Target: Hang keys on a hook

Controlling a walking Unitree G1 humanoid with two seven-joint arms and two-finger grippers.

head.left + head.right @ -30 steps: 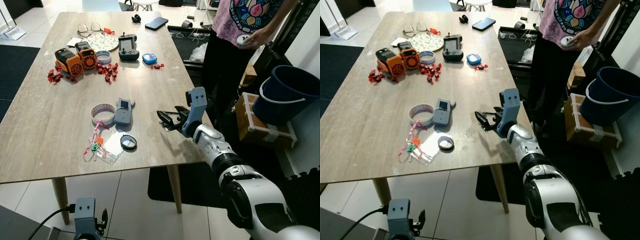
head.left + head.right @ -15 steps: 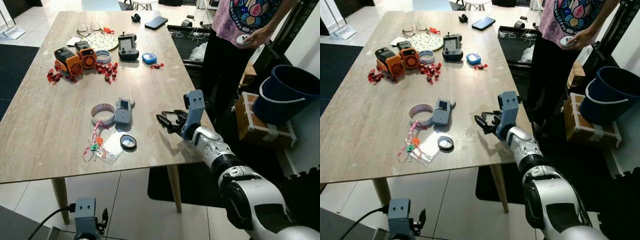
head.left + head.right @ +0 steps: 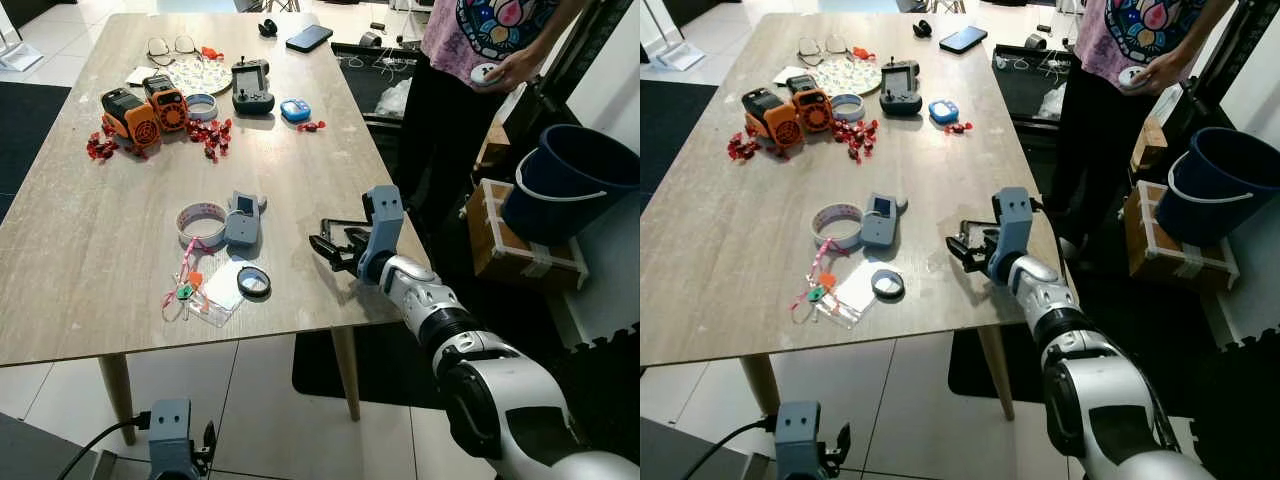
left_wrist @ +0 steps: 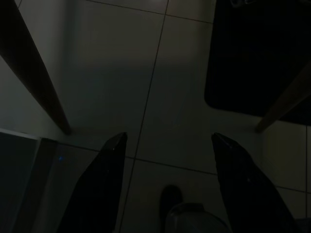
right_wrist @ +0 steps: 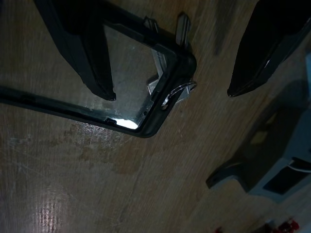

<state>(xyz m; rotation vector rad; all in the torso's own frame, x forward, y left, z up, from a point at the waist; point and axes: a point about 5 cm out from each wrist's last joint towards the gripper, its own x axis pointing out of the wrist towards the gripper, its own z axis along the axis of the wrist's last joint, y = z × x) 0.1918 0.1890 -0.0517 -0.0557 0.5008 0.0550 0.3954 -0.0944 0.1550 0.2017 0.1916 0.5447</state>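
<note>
right gripper (image 5: 170, 93): held low over the wooden table (image 3: 300, 170) near its right edge, fingers spread wide, nothing between them. directly under the fingertips lay a black frame (image 5: 141, 127) with a clear panel, flat on the wood, one corner of it between the two fingers; at that corner sat a small metal ring with the keys on it.

keys (image 3: 184, 292): lay on a metal ring at the corner of the black frame, right under the right gripper's fingertips and between them. between the gripper and a pink strap lay a round black-rimmed lens (image 3: 254, 281) on a white card (image 3: 225, 288). just past the strap, farther up the table, lay a roll of tape (image 3: 201, 222) touching a grey device (image 3: 242, 219).

behind the right gripper, off the table, stood a person (image 3: 470, 60) beside a dark bucket (image 3: 572, 185).

left gripper (image 4: 167, 145): hung idle below the tabletop over floor tiles, fingers apart, very dark there.
</note>
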